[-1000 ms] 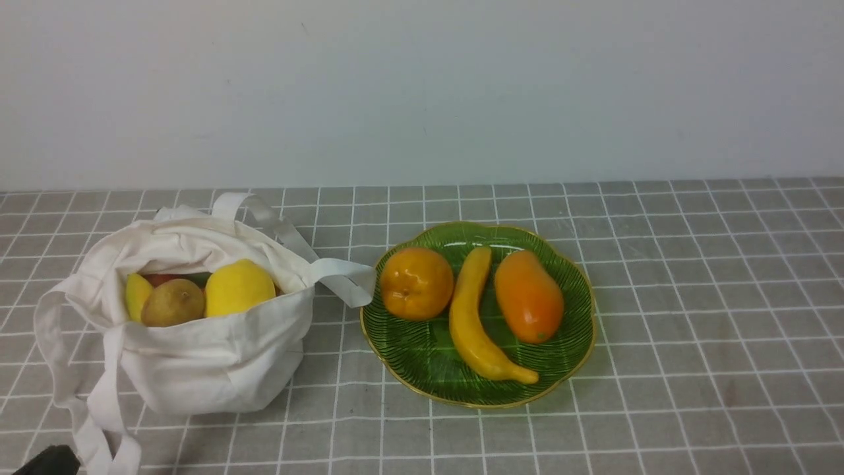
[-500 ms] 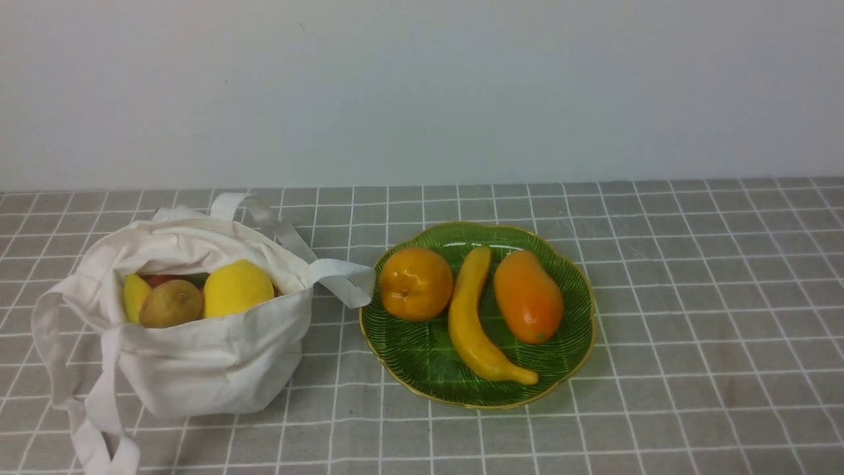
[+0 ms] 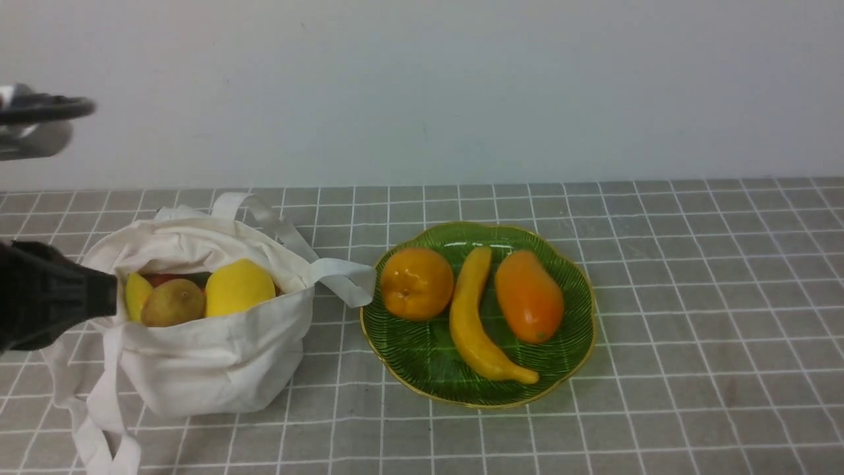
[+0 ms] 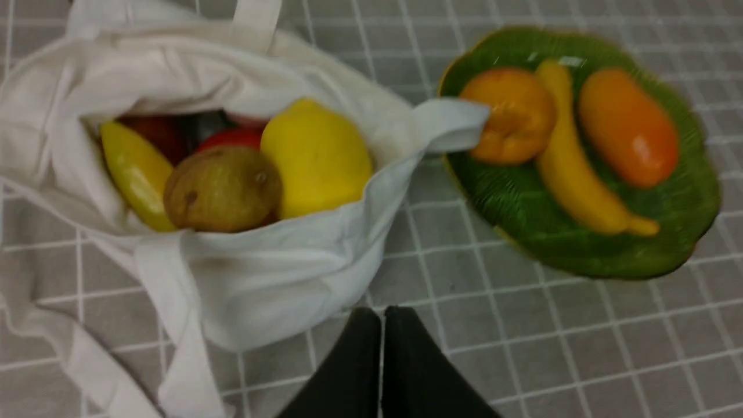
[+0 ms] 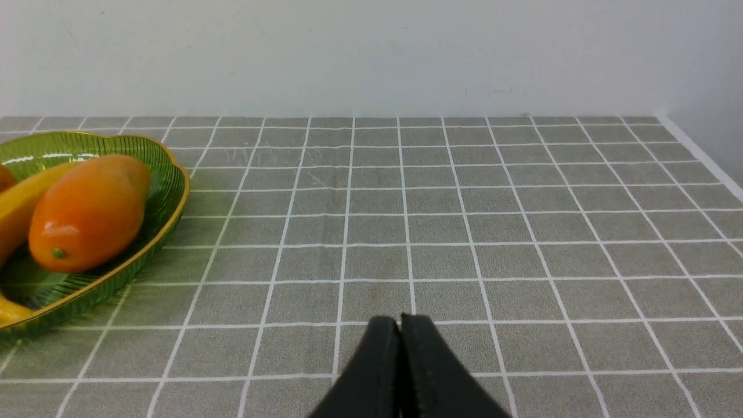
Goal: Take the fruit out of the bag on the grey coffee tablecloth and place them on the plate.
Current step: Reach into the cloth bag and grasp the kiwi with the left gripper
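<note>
The off-white bag (image 3: 211,343) stands open on the grey coffee tablecloth (image 3: 692,297), left of the plate (image 3: 422,356). In it lie a kiwi (image 3: 173,302), a lemon (image 3: 239,287), a yellow-green wedge (image 3: 136,295) and a red fruit (image 3: 161,279). My left gripper (image 3: 113,293) is shut and empty, its tip at the bag's left rim. From the left wrist view the shut gripper (image 4: 382,316) looks down on the bag (image 4: 278,273), kiwi (image 4: 222,188) and lemon (image 4: 316,157). My right gripper (image 5: 400,325) is shut and empty over bare cloth, right of the plate (image 5: 174,197).
The plate holds a tangerine (image 3: 417,284), a banana (image 3: 471,323) and a papaya (image 3: 529,297). One bag strap (image 3: 339,277) lies against the plate's left rim; another trails at the front left (image 3: 99,429). A dark and metal arm part (image 3: 39,119) shows at the upper left. A white wall stands behind.
My left gripper has come into the front view from the lower left and now sits at the bag's left rim. The fruit and plate have not moved.
</note>
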